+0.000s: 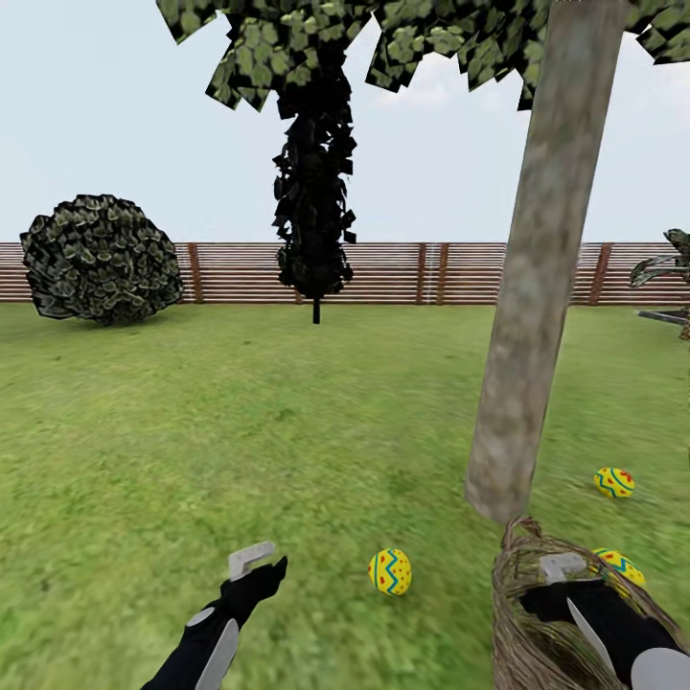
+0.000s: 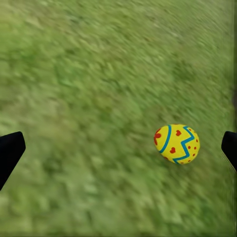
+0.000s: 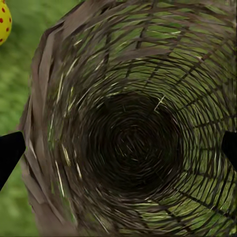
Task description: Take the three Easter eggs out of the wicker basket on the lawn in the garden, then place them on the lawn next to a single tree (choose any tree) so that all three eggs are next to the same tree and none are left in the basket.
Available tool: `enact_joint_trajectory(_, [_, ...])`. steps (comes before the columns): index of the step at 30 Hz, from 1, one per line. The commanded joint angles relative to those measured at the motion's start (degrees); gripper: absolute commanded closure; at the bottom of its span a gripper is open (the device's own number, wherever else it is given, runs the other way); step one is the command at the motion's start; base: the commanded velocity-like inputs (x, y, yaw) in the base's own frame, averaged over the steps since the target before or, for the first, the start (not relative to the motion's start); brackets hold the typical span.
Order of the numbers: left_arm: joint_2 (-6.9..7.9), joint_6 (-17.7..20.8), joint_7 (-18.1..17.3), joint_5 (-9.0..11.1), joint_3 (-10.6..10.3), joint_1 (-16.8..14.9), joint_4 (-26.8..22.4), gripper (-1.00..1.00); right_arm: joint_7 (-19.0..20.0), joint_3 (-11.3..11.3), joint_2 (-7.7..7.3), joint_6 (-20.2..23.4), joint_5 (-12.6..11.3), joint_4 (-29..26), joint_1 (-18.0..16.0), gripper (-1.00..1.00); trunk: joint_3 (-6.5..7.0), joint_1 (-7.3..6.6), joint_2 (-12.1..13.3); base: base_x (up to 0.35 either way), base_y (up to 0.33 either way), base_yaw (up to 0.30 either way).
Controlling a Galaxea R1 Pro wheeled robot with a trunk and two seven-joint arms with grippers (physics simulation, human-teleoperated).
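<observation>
yellow eggs (image 1: 390, 571), red flowers, blue-green zigzags; tan-brown weave basket (image 1: 522, 623); mottled green lawn (image 1: 240, 431).

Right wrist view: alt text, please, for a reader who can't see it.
Looking straight down into an empty wicker basket, its dark woven bottom bare, with grass showing through the weave. One yellow egg lies on the lawn outside the rim, and two black fingertips sit spread apart.

Black arms, white-grey panels; left claw (image 1: 257, 565) and right claw (image 1: 565, 575) grey-tipped (fingers black in wrist views).
</observation>
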Motion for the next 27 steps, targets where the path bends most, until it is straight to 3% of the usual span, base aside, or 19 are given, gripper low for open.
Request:
enact_joint_trajectory(1, [-0.06,0.4,-0.1,0.6,0.2,0.0,-0.1,-1.0,0.3,0.2,-0.04,0.3,0.5,-0.1,0.0,-1.0,0.11,-0.24,0.4,0.0,-0.312,0.0])
enact_joint_trajectory(10, [-0.12,0.4,-0.3,0.6,0.3,0.0,-0.2,-1.0,0.3,0.2,-0.04,0.3,0.5,-0.1,0.0,-1.0,1.73,-2.21,4.0,0.0,-0.244,0.0])
enact_joint_trajectory(25, [-0.22,0.4,-0.3,0.6,0.2,0.0,-0.1,-1.0,0.3,0.1,-0.12,0.3,0.5,-0.1,0.0,-1.0,4.42,-5.51,10.0,0.0,-0.01,0.0])
enact_joint_trajectory(26, [-0.28,0.5,-0.4,0.6,0.1,0.0,-0.2,-1.0,0.3,0.0,-0.14,0.3,0.4,-0.1,0.0,-1.0,4.6,-5.73,10.4,0.0,0.0,0.0])
enact_joint_trajectory(27, [-0.55,0.8,-0.6,0.6,-1.3,0.0,-0.2,-1.0,0.4,0.0,-0.49,0.3,0.2,-0.1,0.0,-1.0,4.79,-5.95,10.8,0.0,0.0,0.0])
